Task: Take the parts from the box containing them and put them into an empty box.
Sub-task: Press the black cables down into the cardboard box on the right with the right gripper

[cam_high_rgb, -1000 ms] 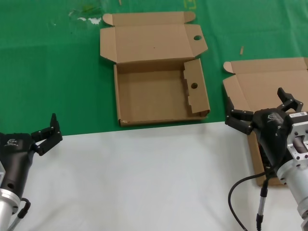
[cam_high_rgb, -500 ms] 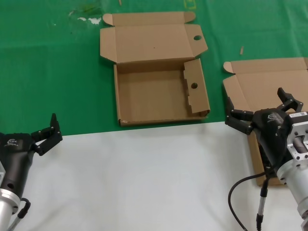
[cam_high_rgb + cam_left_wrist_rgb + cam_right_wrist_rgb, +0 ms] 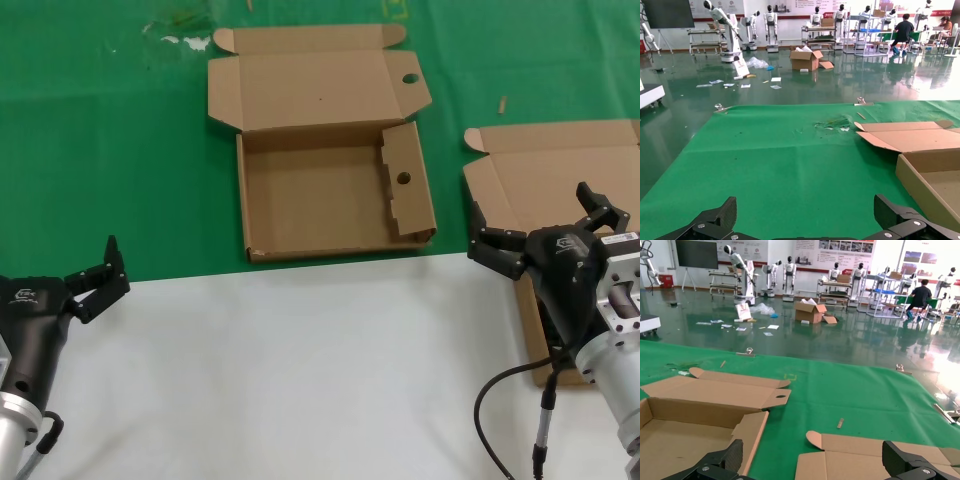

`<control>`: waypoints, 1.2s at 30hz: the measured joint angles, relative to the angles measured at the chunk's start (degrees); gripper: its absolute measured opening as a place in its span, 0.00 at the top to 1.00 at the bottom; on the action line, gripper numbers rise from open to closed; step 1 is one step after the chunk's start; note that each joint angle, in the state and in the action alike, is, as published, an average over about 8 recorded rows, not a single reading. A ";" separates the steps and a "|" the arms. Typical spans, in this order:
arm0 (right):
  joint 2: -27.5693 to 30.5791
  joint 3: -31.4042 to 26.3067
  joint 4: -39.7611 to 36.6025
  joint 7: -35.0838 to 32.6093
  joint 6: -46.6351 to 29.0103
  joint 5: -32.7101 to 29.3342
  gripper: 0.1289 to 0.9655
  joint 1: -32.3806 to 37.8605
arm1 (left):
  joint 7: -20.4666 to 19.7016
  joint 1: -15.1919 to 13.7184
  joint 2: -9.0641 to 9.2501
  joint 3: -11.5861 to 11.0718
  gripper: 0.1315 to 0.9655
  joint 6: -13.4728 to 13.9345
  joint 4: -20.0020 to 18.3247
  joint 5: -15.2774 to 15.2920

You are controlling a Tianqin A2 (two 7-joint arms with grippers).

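Open right hand (image 3: 545, 232) hovers over the full box (image 3: 520, 190), cords hidden beneath; likely light and floppy, best pinched mid-bundle. Left hand (image 3: 95, 275) open, well left of the empty box (image 3: 330, 200)

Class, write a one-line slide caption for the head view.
Open right pincer over the plain-lidded box; open left pincer idle near the empty box.

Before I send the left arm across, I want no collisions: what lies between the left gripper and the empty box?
In the head view, only bare white surface and green cloth lie between the left gripper and the empty box.
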 joint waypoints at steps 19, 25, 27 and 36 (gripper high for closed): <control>5.62 0.28 1.79 -5.13 5.74 -0.84 0.00 -1.72 | 0.00 0.00 0.00 0.00 0.00 0.00 0.00 0.00; 14.43 -0.59 6.03 -11.56 11.20 4.41 0.00 -5.54 | 0.00 0.00 0.00 0.00 0.00 0.00 0.00 0.00; 18.22 -1.06 8.09 -12.95 12.16 6.81 0.00 -7.81 | 0.00 0.00 0.00 0.00 0.00 0.00 0.00 0.00; 25.85 10.85 14.75 -22.11 -2.32 7.40 0.00 -23.95 | -0.03 0.00 0.00 0.00 0.00 0.00 0.00 0.01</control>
